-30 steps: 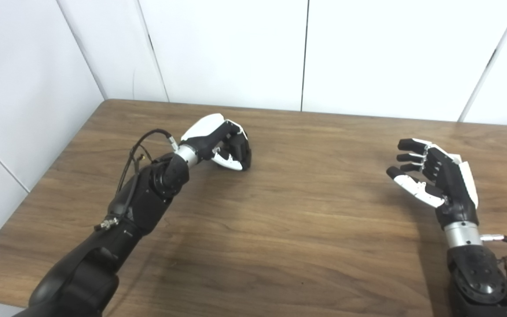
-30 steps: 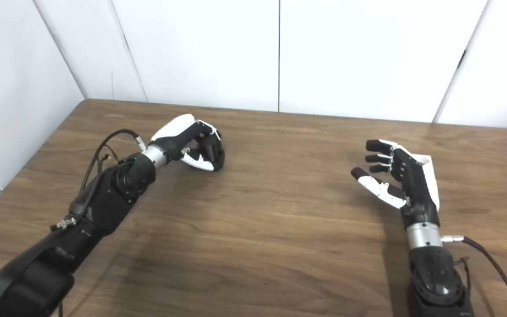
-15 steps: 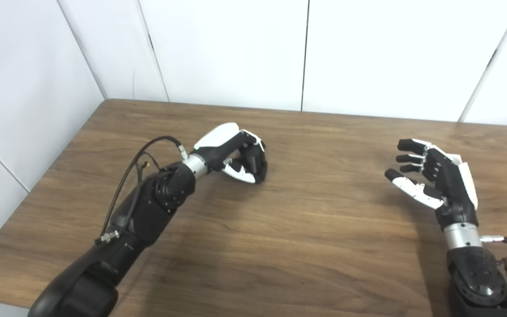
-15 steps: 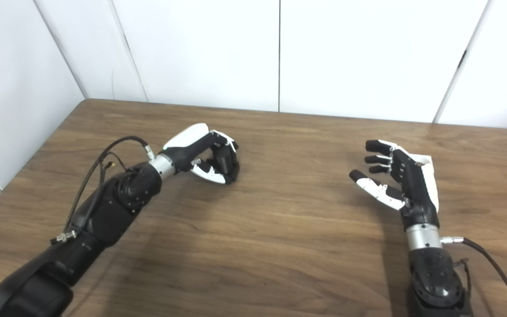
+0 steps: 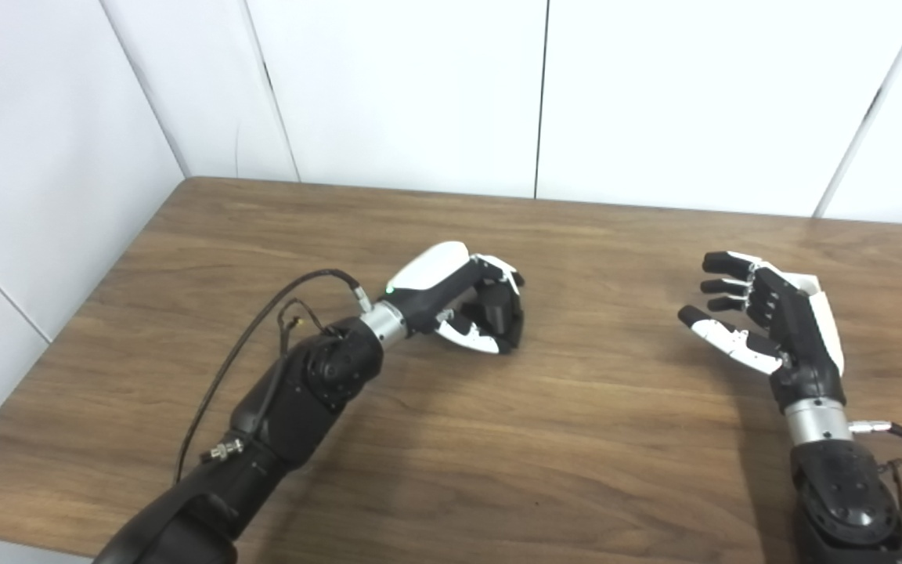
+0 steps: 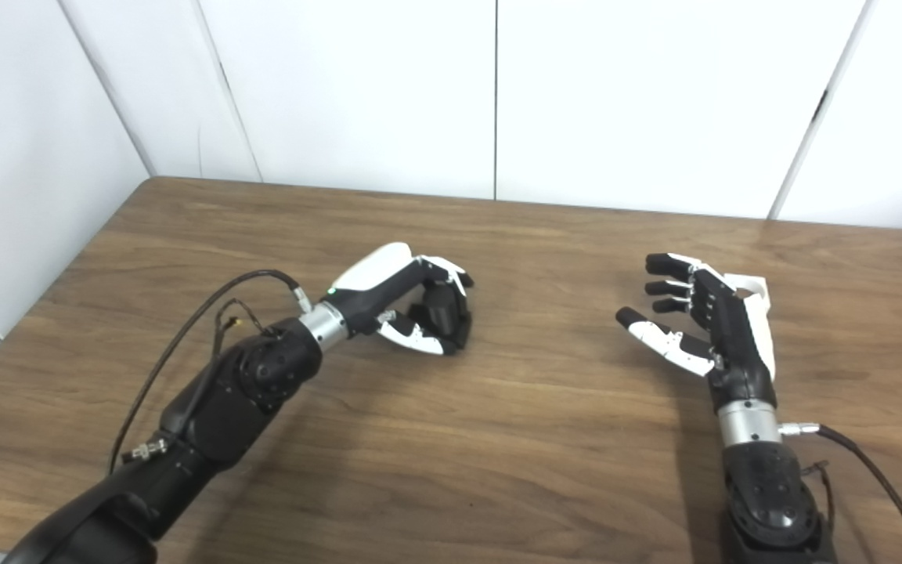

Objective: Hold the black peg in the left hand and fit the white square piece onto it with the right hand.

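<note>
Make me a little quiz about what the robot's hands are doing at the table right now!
1. True or false: the right hand is squeezed into a tight fist.
2. Which hand is curled around the black peg? A) the left hand B) the right hand C) neither hand
3. Fill in the blank: both hands are above a brown wooden ____.

Key
1. False. Its fingers are spread apart and it holds nothing.
2. A. The dark peg sits between the fingers and thumb of the left hand.
3. table
</note>
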Controlling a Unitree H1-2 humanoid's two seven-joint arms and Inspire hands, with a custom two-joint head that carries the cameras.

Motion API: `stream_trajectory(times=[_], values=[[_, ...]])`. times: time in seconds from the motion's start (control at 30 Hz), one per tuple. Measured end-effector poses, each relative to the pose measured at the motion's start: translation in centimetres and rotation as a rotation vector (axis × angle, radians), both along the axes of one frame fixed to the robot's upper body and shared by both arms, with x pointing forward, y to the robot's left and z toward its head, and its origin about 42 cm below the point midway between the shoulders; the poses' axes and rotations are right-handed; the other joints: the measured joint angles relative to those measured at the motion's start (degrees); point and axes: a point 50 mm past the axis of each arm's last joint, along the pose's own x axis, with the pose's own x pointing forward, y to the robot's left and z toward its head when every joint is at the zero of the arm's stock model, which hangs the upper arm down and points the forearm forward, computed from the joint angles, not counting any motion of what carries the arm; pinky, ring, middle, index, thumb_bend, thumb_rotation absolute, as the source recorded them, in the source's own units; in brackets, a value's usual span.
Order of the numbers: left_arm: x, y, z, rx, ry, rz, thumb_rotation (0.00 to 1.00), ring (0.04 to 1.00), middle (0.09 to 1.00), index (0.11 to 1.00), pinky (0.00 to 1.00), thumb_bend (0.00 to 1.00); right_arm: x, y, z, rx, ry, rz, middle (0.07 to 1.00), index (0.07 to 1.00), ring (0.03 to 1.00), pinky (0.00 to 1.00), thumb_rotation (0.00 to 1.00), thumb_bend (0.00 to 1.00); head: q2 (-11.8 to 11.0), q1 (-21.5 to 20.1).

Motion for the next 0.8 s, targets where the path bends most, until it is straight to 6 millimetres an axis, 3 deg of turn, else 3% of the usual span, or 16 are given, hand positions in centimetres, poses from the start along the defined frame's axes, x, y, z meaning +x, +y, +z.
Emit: stream_trajectory(times=[0.3,0.8], values=[[-1.4,-2.4,-0.8,-0.057,-0.006,-0.042,0.08,0.773,0.788,0.489,0.64,0.52,0.0,0.2,0.1,-0.011,-0.005,0.002,0.729,0.704,0.665,0.58,0.26,0.65,0.26,-0.97],[-3.6,-3.8,-1.9,-0.121,0.007,-0.105,0.08,0.776,0.789,0.492,0.65,0.52,-0.4,0.9,0.1,0.001,-0.011,0.009,0.732,0.705,0.664,0.59,0.25,0.64,1.06,-4.39]])
